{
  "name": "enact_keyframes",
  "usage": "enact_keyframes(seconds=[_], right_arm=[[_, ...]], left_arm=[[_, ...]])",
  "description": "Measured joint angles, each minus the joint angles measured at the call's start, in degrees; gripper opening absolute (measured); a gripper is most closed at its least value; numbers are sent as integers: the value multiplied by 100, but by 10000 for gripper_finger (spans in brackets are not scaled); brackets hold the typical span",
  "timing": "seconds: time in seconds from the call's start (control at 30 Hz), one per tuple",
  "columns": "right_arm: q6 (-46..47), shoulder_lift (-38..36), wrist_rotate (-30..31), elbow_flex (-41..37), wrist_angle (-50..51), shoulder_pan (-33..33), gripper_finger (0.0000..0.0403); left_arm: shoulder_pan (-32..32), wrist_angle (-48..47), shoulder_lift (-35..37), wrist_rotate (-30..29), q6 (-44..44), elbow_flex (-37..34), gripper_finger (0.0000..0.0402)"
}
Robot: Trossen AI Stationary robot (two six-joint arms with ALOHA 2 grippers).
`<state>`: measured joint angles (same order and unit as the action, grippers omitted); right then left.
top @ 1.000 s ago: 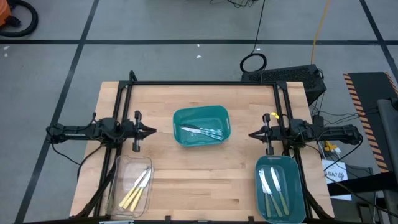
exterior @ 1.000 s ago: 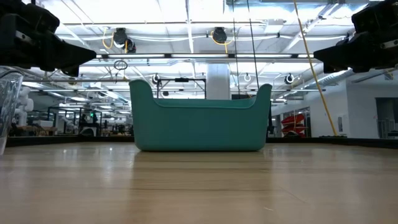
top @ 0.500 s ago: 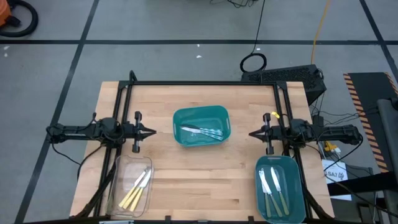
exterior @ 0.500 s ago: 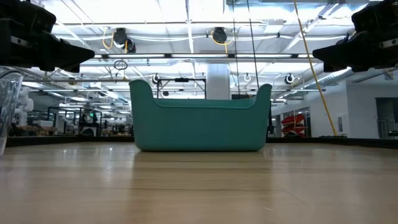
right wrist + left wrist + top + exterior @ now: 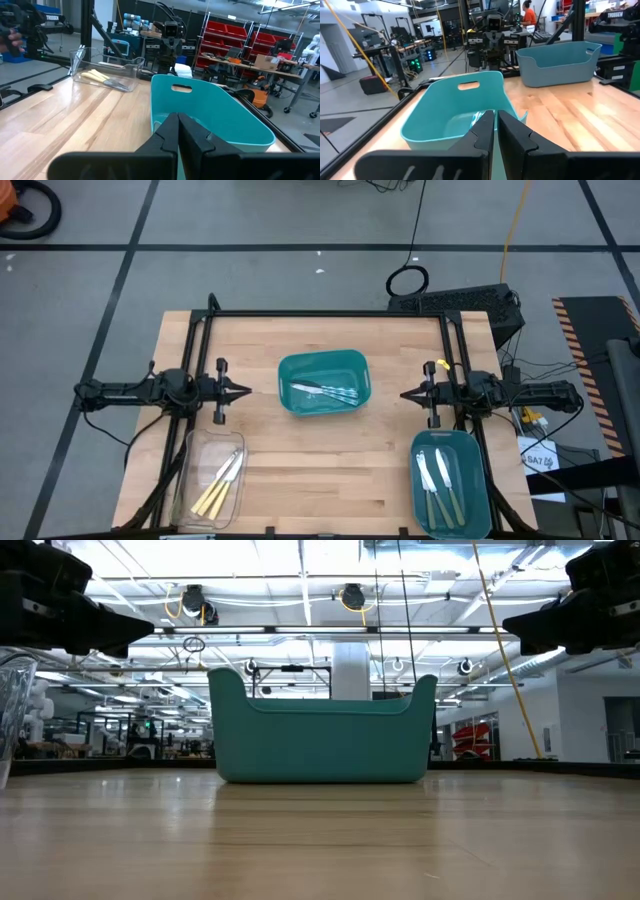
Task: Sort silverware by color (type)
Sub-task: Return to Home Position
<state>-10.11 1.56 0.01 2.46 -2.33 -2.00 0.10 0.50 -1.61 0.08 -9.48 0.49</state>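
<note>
- Silverware (image 5: 325, 392) is lying in the middle bin (image 5: 322, 357), plus a clear bin (image 5: 205, 448) and a blue bin (image 5: 484, 492) flanking it.
- Left gripper (image 5: 241, 391) and right gripper (image 5: 405, 395) are hovering beside it, jaws together.
- Light, stiff, slippery: pinching mid-handle is looking safest.

Mid-table blocked by teal bin (image 5: 322, 358); left gripper (image 5: 245, 391) and right gripper (image 5: 405, 395) flank it, a gap each side. The clear tray (image 5: 205, 452) and blue bin (image 5: 476, 480) fill the near corners. The table (image 5: 330, 470) is bare between them, passable.
</note>
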Motion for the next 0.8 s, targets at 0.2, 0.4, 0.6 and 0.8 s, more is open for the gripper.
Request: enact_keyframes(seconds=[0.2,0.4,0.6,0.8], right_arm=[[0,0,-2,0,-1,0,0],[0,2,-6,0,42,0,0],[-1,2,-7,0,46,0,0],[0,2,-7,0,48,0,0]], left_arm=[[0,2,0,-9,332,0,31],[0,5,0,-11,523,0,31],[0,8,0,-11,543,0,31],[0,10,0,-11,546,0,31]])
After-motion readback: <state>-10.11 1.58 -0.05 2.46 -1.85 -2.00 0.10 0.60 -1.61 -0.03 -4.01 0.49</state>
